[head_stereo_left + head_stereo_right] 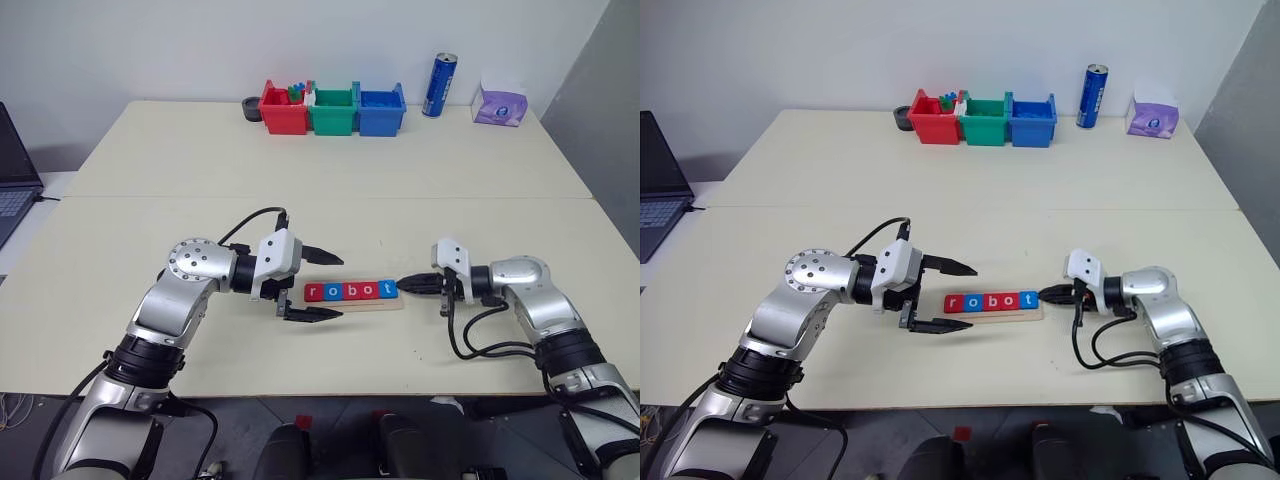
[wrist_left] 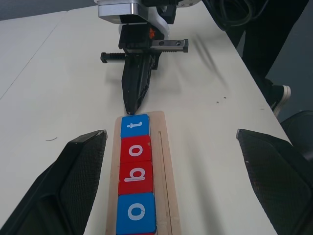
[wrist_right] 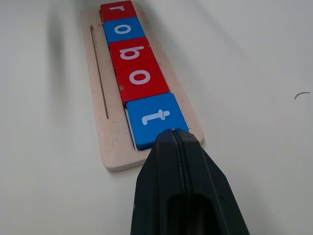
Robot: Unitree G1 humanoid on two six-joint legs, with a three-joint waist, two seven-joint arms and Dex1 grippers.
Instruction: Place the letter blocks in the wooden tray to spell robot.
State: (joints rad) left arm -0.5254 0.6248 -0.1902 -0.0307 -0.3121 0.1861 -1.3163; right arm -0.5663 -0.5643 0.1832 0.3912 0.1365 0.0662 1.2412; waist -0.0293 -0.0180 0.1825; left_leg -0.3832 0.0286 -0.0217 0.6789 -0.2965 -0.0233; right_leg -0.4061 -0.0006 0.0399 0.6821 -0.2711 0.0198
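Your closed right pincer [image 3: 172, 134] nudges the 5 light, stiff letter blocks [image 3: 136, 68]; pinch edges, left pincer [image 1: 335, 287] gapes empty.

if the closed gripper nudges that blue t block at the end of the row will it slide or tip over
Probably slide, not tip: the blue t block is flat and low, lying face up on the wooden tray. It looks rigid, so a push from the shut right gripper would likely pass straight into the red o block beside it. The light tray itself might also shift.

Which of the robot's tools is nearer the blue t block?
Right. The right tool, shut, touches the blue t block; the left tool is open at the tray's other end.
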